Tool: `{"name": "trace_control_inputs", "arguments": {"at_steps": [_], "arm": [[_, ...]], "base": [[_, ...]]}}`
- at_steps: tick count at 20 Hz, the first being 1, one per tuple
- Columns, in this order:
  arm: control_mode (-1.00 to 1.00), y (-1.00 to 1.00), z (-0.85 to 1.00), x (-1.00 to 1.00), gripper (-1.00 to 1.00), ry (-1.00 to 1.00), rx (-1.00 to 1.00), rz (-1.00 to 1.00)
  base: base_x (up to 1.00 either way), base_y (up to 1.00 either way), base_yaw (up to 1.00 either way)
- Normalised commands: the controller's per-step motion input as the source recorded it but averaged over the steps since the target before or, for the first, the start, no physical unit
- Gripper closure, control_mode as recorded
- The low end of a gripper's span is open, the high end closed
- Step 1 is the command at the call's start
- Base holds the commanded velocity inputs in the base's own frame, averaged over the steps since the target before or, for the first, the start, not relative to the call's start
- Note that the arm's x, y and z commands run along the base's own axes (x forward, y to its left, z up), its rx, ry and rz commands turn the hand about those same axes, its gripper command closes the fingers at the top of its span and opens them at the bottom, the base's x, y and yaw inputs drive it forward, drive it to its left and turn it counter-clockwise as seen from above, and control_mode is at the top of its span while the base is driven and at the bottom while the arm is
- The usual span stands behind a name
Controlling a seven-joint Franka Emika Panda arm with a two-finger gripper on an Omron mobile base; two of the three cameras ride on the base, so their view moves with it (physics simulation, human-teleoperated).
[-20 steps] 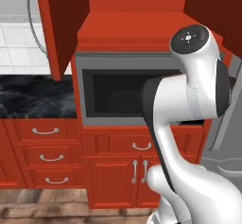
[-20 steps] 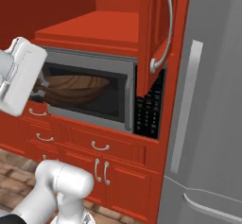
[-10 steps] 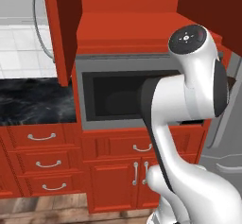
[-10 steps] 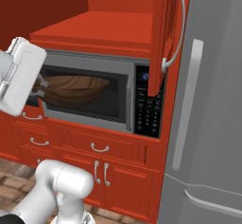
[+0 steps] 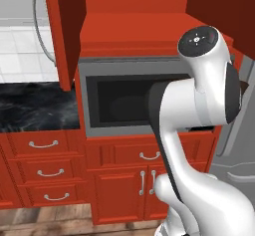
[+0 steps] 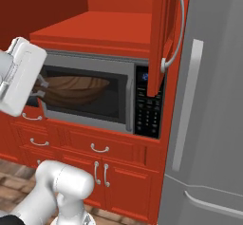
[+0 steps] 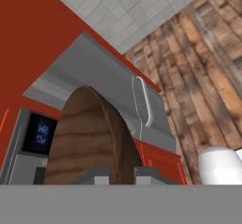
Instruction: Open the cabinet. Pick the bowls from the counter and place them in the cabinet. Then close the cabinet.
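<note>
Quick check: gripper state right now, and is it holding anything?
Gripper: shut on the dark brown wood-grained bowl, gripped by its rim.

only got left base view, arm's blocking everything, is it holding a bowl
Observer: Yes. In the hand view the gripper is shut on the brown bowl.
Operator: where's the bowl vs the cabinet
Observer: In the right base view it hangs in front of the microwave, lower than the cabinet floor.
Operator: right door open?
Observer: Yes, the right door stands swung out, next to the fridge.
</note>
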Motion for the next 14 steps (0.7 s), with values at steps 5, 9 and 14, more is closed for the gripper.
{"name": "trace_control_inputs", "arguments": {"at_steps": [5,9,14], "arm": [[1.0,0.0,0.0,0.0,1.0,0.0,0.0,0.0],[1.0,0.0,0.0,0.0,1.0,0.0,0.0,0.0],[-1.0,-0.11,0.11,-0.46,1.0,-0.08,0.07,0.0]], "base": [[0.0,-0.21,0.0],[-0.04,-0.22,0.0],[-0.17,-0.06,0.0]]}}
